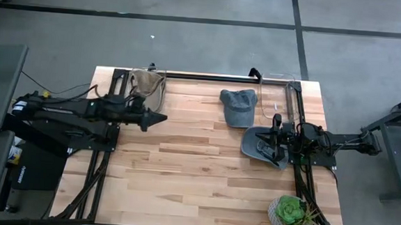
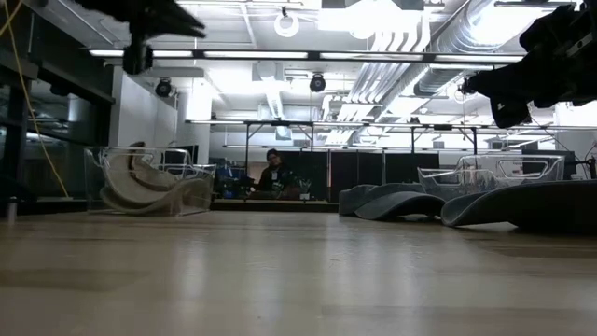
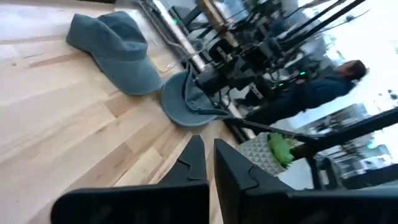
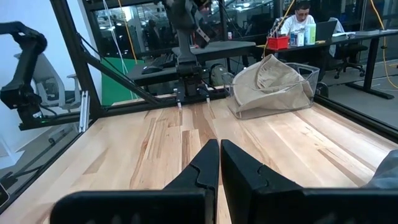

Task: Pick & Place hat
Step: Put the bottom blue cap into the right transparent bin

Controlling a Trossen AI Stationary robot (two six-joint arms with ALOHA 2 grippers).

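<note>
Two blue-grey caps lie on the wooden table (image 1: 183, 167). Landmark: the clear bin (image 1: 277, 96) at the table's far right corner.

Cap A (image 1: 238, 106) lies just beside the clear bin, on the side toward the table's middle. Its crown is toward the far edge and its brim points toward the near edge, so the long axis runs far-to-near. No gripper touches it.

Cap B (image 1: 261, 145) lies nearer than the clear bin, close to the right table edge, upturned with its hollow showing. Its long axis runs slanted toward the near right. The right gripper (image 1: 277, 124) sits over its right part; fingers pressed together in the right wrist view, nothing between them. They do not touch the cap.

Containers: the clear bin appears to hold nothing. A second clear bin (image 1: 146, 83) at the far left corner holds a tan hat (image 4: 273, 79), crumpled, filling most of it.

The left gripper (image 1: 160, 118) hovers above the table, well left of cap A, fingers closed and empty.

A potted succulent (image 1: 290, 213) stands at the near right corner. A seated person (image 2: 273, 174) shows beyond the table.
</note>
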